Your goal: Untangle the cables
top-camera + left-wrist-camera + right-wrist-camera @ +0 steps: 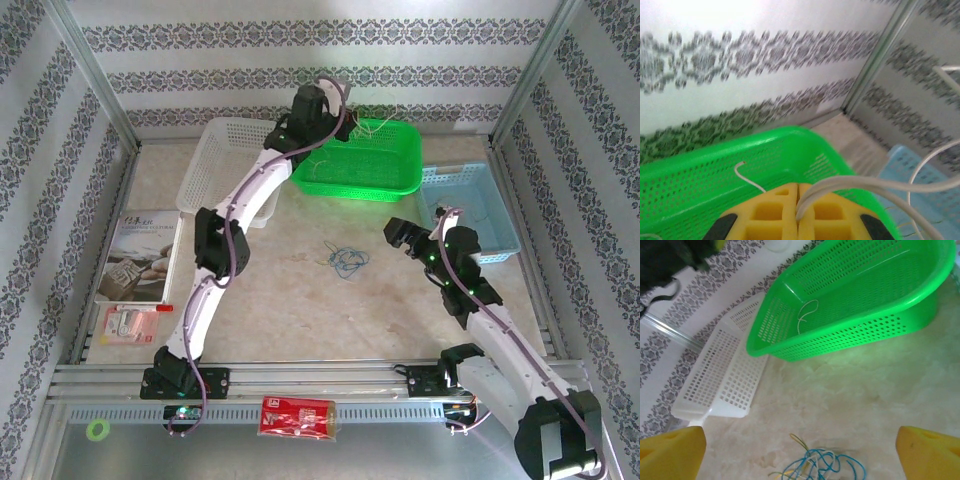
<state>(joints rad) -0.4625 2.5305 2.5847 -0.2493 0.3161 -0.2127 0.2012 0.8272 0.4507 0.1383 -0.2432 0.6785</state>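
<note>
A small tangle of blue, yellowish and cream cables (345,262) lies on the table's middle; in the right wrist view it sits low in the frame (821,466). My right gripper (402,236) hovers just right of the tangle, open, its yellow fingers (672,455) spread wide with nothing between them. My left gripper (335,130) is raised over the green basket (360,160), and its yellow jaws (798,192) are shut on a white cable (880,184) that arcs off to the right. Another white cable (807,314) lies inside the green basket.
A white basket (225,165) stands left of the green one and a blue basket (470,205) to its right. A booklet (140,255) and a small packet (128,322) lie at the left edge. A red pack (298,415) rests on the front rail.
</note>
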